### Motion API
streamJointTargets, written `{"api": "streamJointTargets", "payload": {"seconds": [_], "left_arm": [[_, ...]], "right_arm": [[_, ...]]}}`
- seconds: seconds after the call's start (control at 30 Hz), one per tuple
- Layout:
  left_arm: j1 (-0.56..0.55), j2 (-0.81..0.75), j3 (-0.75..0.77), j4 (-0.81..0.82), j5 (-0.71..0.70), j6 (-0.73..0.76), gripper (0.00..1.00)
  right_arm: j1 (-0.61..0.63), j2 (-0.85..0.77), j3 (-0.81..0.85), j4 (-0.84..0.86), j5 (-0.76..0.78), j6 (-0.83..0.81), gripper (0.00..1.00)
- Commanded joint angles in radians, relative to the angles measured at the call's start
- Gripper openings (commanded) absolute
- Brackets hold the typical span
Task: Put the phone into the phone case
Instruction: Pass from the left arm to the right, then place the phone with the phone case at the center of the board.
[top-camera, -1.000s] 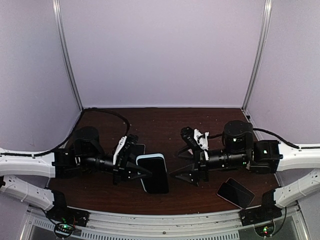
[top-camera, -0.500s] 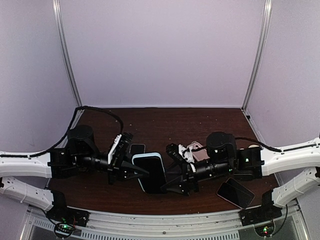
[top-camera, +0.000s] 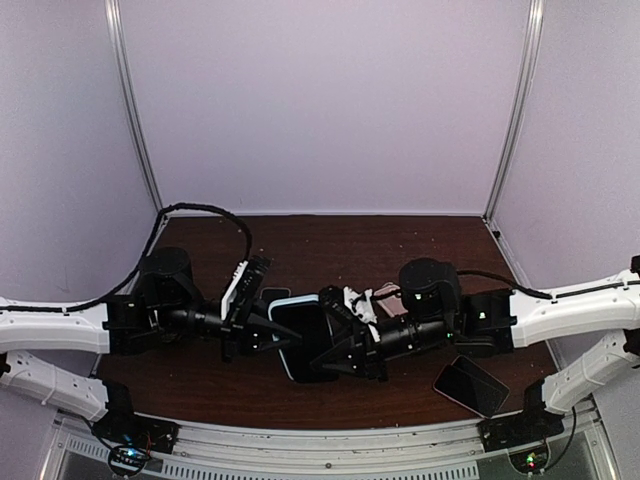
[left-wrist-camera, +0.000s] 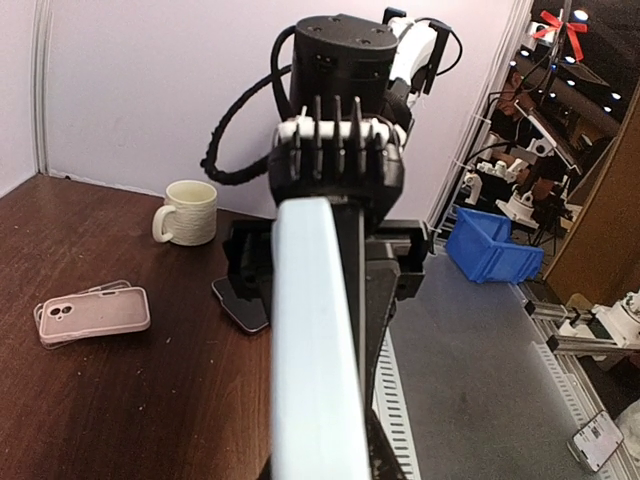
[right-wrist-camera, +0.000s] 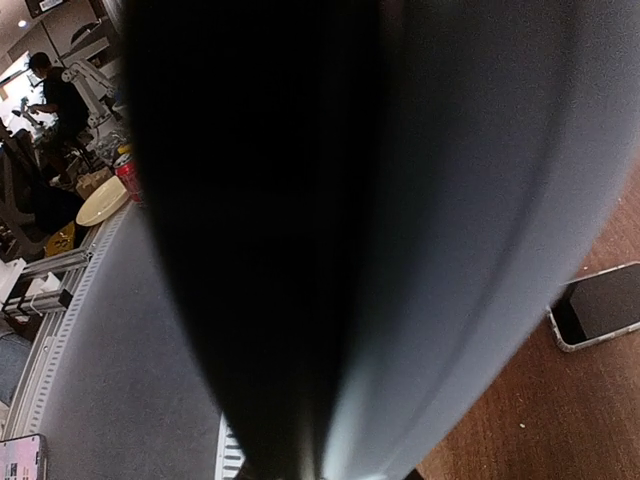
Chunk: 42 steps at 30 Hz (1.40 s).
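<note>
left jaws grip the light-blue phone case (top-camera: 300, 322) above the table (top-camera: 330, 250); right jaws reach its other end (closed or not, i cannot tell). a phone (top-camera: 470, 385) lies well apart.

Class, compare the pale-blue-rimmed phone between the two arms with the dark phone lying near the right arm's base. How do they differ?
The pale-blue-rimmed dark phone is gripped by the left pincer; the grey-rimmed dark phone lies flat on the dark wooden table, untouched. The blue-rimmed one sits between the arms; the grey-rimmed one lies near the right front corner. Rims: pale blue against thin grey. Both are slim rectangles with dark faces.
</note>
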Motion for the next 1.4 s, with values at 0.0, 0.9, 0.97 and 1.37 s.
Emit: {"api": "streamJointTargets", "payload": {"seconds": [0.0, 0.9, 0.97, 1.37], "left_arm": [[-0.023, 0.042, 0.02, 0.174, 0.035, -0.018, 0.1], [0.041, 0.193, 0.173, -0.57, -0.653, -0.027, 0.89], [0.043, 0.25, 0.192, -0.594, -0.616, -0.041, 0.85], [0.043, 0.503, 0.291, -0.597, -0.367, -0.078, 0.67]], "right_arm": [[-0.004, 0.017, 0.089, 0.058, 0.051, 0.005, 0.06], [-0.15, 0.063, -0.078, -0.302, 0.216, 0.456, 0.0], [-0.187, 0.108, -0.08, -0.287, 0.188, 0.499, 0.0], [-0.314, 0.319, -0.009, -0.371, 0.098, 0.554, 0.2]]}}
